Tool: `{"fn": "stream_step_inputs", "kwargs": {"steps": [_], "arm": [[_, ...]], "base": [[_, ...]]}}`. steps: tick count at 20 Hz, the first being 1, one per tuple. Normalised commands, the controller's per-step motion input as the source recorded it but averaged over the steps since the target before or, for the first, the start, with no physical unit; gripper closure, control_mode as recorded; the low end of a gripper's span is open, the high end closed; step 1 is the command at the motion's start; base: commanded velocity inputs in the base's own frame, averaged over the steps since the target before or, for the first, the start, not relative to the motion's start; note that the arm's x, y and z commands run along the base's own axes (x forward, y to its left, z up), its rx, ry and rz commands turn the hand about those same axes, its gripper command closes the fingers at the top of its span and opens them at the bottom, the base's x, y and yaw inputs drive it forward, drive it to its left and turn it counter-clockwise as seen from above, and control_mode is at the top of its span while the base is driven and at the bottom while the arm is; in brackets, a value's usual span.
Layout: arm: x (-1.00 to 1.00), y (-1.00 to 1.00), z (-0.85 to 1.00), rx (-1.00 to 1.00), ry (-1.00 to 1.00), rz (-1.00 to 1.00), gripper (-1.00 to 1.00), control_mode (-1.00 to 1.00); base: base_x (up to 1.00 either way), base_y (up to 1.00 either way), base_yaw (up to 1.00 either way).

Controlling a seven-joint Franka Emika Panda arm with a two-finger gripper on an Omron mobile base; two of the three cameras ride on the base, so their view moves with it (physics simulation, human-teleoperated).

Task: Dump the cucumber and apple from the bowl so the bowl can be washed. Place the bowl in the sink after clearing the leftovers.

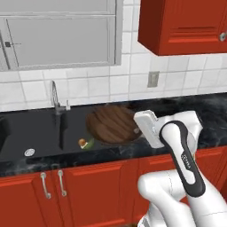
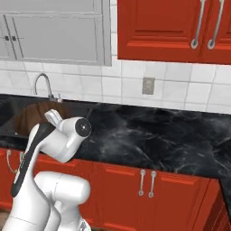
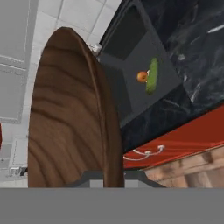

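Left base view: the wide dark brown wooden bowl stands tilted over the matte black sink, beside the small light-green cucumber and tiny orange-yellow apple lying inside the basin.

Hand view: the jaws are clamped tight on the bowl's rim.

The sink and counter are seen from behind the arm, forward and down, by the left base view; the same faucet is shared from the right. The bowl is viewed closely by the rolled hand camera.
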Motion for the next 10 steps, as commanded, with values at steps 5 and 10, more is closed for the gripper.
{"fn": "stream_step_inputs", "kwargs": {"steps": [5, 10], "arm": [[0.0, 0.0, 0.0, 0.0, 0.0, 0.0, 1.0, 1.0], [0.0, 0.0, 0.0, 0.0, 0.0, 0.0, 1.0, 1.0]], "base": [[0.0, 1.0, 0.09], [0.04, 1.0, 0.04]]}}
